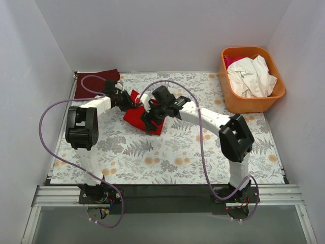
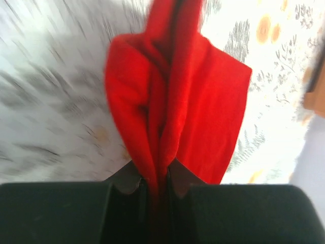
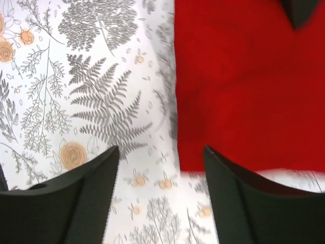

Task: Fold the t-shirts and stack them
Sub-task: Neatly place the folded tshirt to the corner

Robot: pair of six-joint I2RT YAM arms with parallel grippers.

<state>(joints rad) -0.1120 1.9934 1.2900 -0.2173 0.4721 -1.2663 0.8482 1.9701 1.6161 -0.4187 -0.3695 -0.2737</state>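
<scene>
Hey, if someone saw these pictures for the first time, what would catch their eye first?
The bright red shirt stands out, bunched a little left of the middle of the flowered table. The left gripper pinches it, and the right gripper hangs open over its edge. Next come the orange basket at the far right corner, heaped with white clothes, and a dark red folded shirt at the far left corner.

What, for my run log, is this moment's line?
left gripper: shut on red t-shirt | right gripper: open over its edge
</scene>
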